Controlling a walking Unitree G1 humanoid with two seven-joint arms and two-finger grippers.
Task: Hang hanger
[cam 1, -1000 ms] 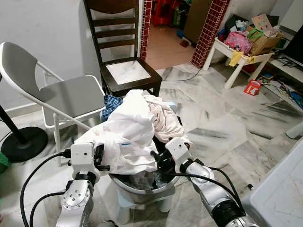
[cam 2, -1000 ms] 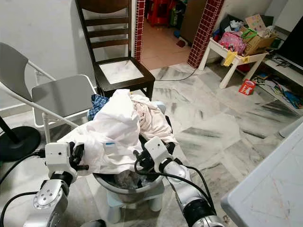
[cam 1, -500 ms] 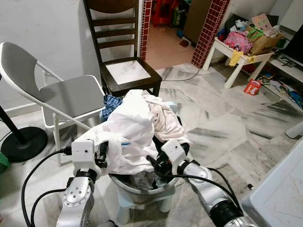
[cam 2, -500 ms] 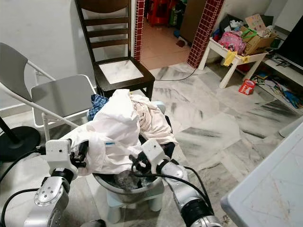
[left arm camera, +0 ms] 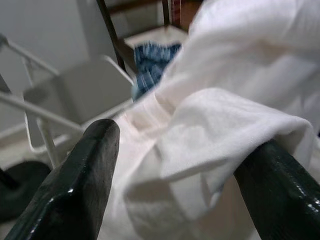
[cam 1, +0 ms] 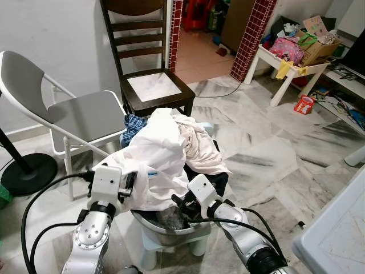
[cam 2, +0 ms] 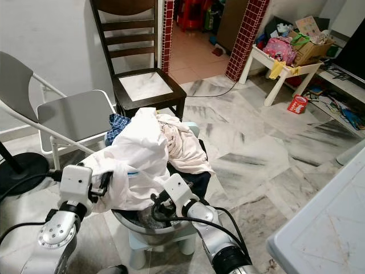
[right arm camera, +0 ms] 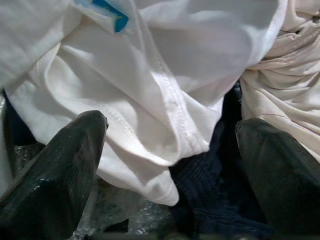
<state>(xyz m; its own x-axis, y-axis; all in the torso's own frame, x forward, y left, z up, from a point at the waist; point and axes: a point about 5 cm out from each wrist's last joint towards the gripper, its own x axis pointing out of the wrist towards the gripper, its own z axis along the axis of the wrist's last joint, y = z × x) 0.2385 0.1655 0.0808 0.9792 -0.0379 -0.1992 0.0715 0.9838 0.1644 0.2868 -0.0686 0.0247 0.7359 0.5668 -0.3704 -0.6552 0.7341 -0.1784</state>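
A heap of laundry fills a metal basin (cam 1: pixel 197 230) just in front of me, and I see no hanger. On top lies a large white garment (cam 1: pixel 162 154), with a beige one (cam 1: pixel 199 145) to its right and a blue checked cloth (cam 1: pixel 134 127) behind. My left gripper (cam 1: pixel 130 185) is open at the white garment's left edge, and a fold of white cloth (left arm camera: pixel 220 125) sits between its fingers (left arm camera: pixel 85 180). My right gripper (cam 1: pixel 181 205) is open under the garment's front hem (right arm camera: pixel 170 115), over dark cloth (right arm camera: pixel 205 200) in the basin.
The basin rests on a small pale stool (cam 1: pixel 171 248). A grey folding chair (cam 1: pixel 80 114) and a dark wooden chair (cam 1: pixel 151 85) stand behind the heap. A black stand base (cam 1: pixel 25 171) is at far left, a cluttered white table (cam 1: pixel 291 71) at back right, and a white surface (cam 1: pixel 336 234) at near right.
Both grippers have closed in on the heap. The left moved right into the white cloth's edge. The right moved left and lower, under the front hem.
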